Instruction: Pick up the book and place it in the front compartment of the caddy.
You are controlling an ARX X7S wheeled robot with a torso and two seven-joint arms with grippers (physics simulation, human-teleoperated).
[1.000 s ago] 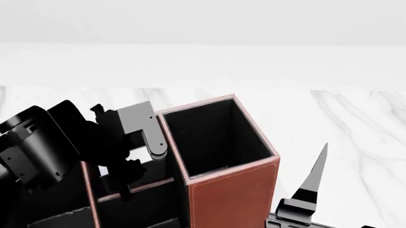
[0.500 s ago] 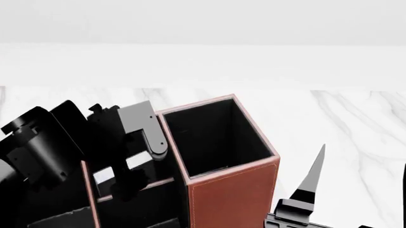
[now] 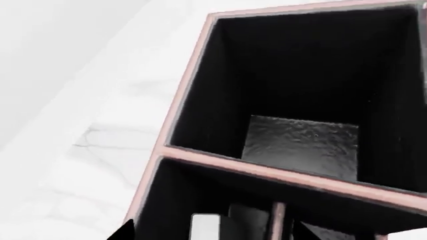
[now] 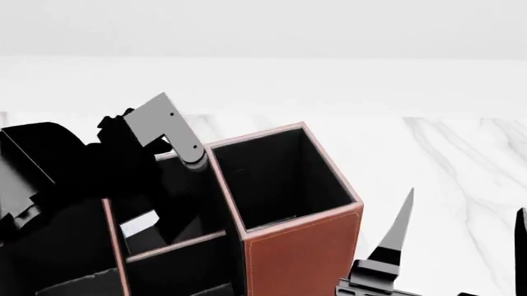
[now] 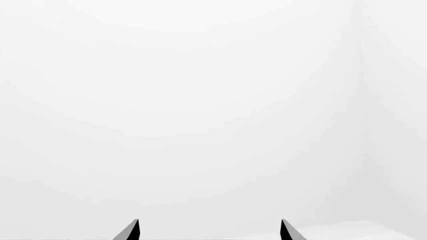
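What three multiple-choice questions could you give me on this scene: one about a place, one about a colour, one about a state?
1. In the head view, where is the left arm?
A. Over the caddy's lower sections, beside its tall compartment
B. Over bare table right of the caddy
C. Out of view

2. What colour is the caddy's outer wall?
A. Blue
B. Reddish-brown
C. Green

3. What state is the right end effector in?
A. Shut on a mug
B. Open, holding nothing
C. Shut on a book

Answers:
1. A: the dark arm hangs above the low sections, left of the tall one.
2. B: the front wall is reddish-brown with pale stitching.
3. B: its fingertips stand apart with nothing between them.
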